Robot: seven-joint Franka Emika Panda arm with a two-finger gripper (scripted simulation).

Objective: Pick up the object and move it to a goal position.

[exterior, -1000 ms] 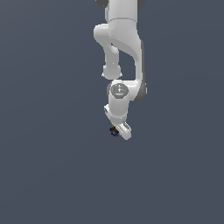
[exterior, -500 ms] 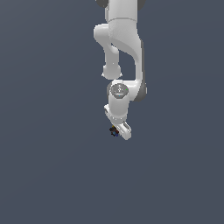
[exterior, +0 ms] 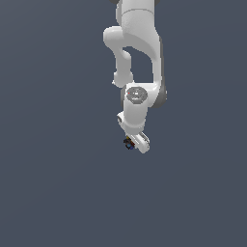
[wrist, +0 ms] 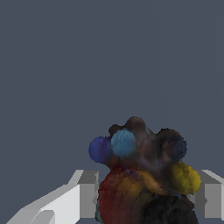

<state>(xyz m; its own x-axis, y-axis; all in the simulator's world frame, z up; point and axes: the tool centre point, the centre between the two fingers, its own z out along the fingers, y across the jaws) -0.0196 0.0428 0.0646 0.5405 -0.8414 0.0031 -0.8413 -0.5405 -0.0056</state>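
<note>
The object is a tiny dark lump with red, blue and orange-yellow specks, at the tip of the white arm in the exterior view. In the wrist view it fills the space between the two white fingers, with blue, red and yellow bulges showing. My gripper is shut on the object, with a finger on each side of it. The gripper's fingers are mostly hidden behind the hand in the exterior view.
The white arm comes down from the top of the exterior view. A plain dark grey surface lies all around; no goal mark shows.
</note>
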